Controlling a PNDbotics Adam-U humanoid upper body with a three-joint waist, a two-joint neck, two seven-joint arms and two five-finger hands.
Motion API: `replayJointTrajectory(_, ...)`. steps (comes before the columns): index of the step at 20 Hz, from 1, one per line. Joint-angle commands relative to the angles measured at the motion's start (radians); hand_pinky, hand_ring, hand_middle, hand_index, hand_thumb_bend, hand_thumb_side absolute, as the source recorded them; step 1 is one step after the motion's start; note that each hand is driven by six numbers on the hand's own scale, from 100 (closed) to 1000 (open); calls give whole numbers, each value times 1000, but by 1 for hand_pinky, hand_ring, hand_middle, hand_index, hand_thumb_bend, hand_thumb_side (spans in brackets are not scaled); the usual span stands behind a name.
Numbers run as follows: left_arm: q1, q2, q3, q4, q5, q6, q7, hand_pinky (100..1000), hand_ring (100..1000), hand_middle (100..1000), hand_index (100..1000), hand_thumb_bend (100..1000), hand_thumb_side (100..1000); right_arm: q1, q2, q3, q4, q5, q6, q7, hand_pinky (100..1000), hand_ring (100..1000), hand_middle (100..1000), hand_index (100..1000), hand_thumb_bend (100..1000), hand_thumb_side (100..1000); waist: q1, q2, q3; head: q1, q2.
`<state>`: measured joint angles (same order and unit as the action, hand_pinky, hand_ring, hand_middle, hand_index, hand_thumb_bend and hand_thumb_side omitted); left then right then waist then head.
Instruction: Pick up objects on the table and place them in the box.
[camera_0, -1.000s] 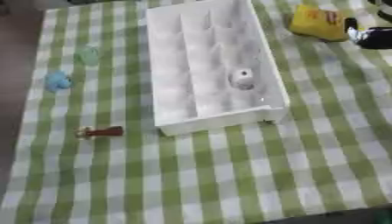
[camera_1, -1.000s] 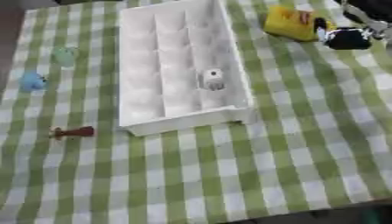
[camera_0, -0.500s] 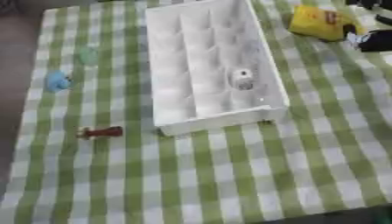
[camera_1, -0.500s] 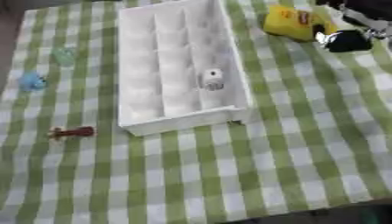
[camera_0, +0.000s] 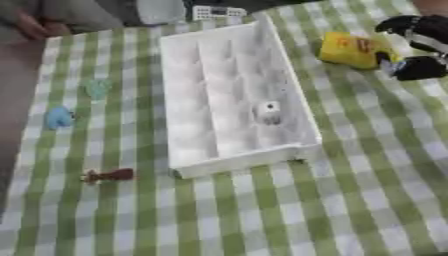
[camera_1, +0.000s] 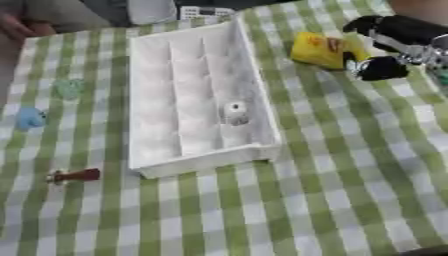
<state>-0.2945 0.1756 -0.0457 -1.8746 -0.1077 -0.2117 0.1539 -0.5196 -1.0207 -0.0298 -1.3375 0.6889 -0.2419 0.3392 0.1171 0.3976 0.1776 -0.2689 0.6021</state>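
Up at the far right, the right hand (camera_1: 385, 50) sits against the yellow object (camera_1: 319, 50), its dark fingers (camera_1: 378, 68) curving round the near side; whether they actually pinch it I cannot tell; the left hand is out of sight. Judging by this, the grasp comes first; close squarely on the yellow object, then lift clear of the white box (camera_1: 166, 155) rim just beside it. One small white piece (camera_1: 234, 112) already lies in a near compartment; the far cells stand free.

Home-like table, green checked tablecloth (camera_0: 262, 210)
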Motion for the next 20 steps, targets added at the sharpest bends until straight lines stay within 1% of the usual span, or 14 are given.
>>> replayJointTrajectory(1,-8,27,0,-21,3,-3,-6,788,1000,684,761,100,826,-15,-47,-7,-15,-9,-3,2,881,913,926,1000,100,614,-19,-10,2,-8,-24)
replayJointTrajectory(6,-9,28,-2,-21,5,-5,-11,789,1000,688,762,100,826,-19,-47,-5,-14,-7,-5,3,882,914,927,1000,100,637,-21,-9,9,-15,-30)
replayJointTrajectory(7,-9,28,-3,-21,6,-6,-12,789,1000,691,762,100,826,-20,-47,-3,-13,-7,-6,4,883,917,929,1000,100,685,-21,-8,12,-17,-31)
replayJointTrajectory(8,-10,28,-4,-22,6,-7,-14,789,1000,691,762,100,826,-21,-46,-2,-10,-7,-7,6,883,917,929,1000,100,685,-22,-7,16,-19,-31)
replayJointTrajectory(9,-11,28,-5,-22,7,-7,-15,789,1000,692,762,100,827,-22,-45,0,-8,-8,-9,9,884,918,931,1000,100,721,-22,-6,19,-20,-31)
replayJointTrajectory(10,-12,28,-6,-22,8,-8,-17,789,1000,692,762,100,827,-23,-45,1,-6,-9,-10,12,884,918,931,1000,100,721,-22,-5,20,-21,-32)
replayJointTrajectory(11,-12,28,-6,-22,8,-8,-18,789,1000,692,763,100,828,-24,-44,2,-4,-10,-12,15,886,922,933,1000,106,752,-23,-4,22,-22,-32)
replayJointTrajectory(15,-15,29,-8,-23,10,-9,-22,790,1000,693,763,100,829,-25,-45,6,-3,-11,-23,40,915,944,948,1000,154,801,-25,1,30,-24,-34)
replayJointTrajectory(19,-16,29,-10,-23,13,-11,-28,790,1000,693,763,100,829,-27,-48,5,-7,-13,-31,82,930,955,956,1000,174,828,-25,5,40,-26,-36)
replayJointTrajectory(20,-16,29,-10,-23,13,-11,-29,790,1000,693,763,100,831,-27,-50,5,-8,-13,-31,91,933,959,959,1000,190,848,-23,7,42,-28,-35)
